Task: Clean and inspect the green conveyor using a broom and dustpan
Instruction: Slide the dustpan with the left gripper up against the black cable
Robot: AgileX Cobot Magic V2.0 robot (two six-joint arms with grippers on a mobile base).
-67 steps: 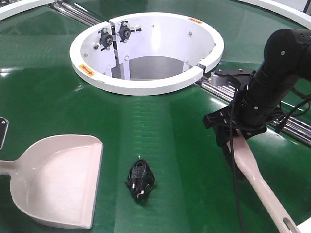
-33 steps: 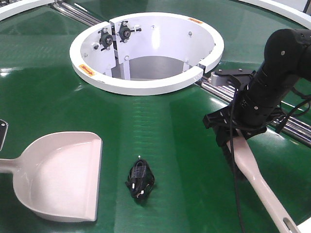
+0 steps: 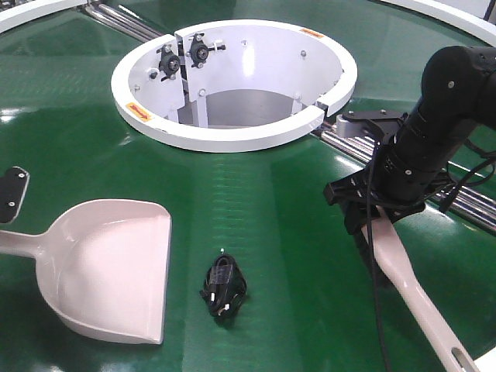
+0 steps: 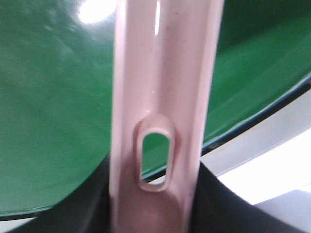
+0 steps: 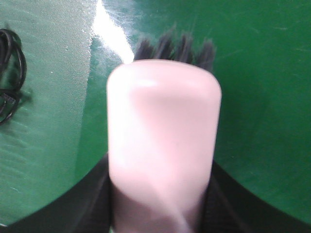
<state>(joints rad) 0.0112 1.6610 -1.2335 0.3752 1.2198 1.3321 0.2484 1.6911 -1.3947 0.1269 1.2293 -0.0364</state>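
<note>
Since the small black cable bundle (image 3: 223, 287) lies between the two tools on the green conveyor (image 3: 271, 201), both seem set up to trap it. The dustpan (image 3: 108, 271) sits low toward the belt's near left, its flat lip facing right, just beside the bundle. The broom (image 3: 411, 287) stands off to the right with its dark bristles down at the belt, well apart from the debris. The left gripper (image 4: 153, 213) is closed around the dustpan's handle near the slot hole, its dark fingers pressing both sides. The right gripper (image 3: 376, 213) is clamped on the broom just behind the head, with the handle trailing toward the near right edge. This grip likely gives firm control of a sweep leftward. Open belt separates bristles from bundle, so nothing blocks that stroke. The white ring housing (image 3: 232, 132) and the silver rollers (image 3: 124, 23) lie farther back. The right arm's own dangling cable hangs close beside the broom and could snag.
</note>
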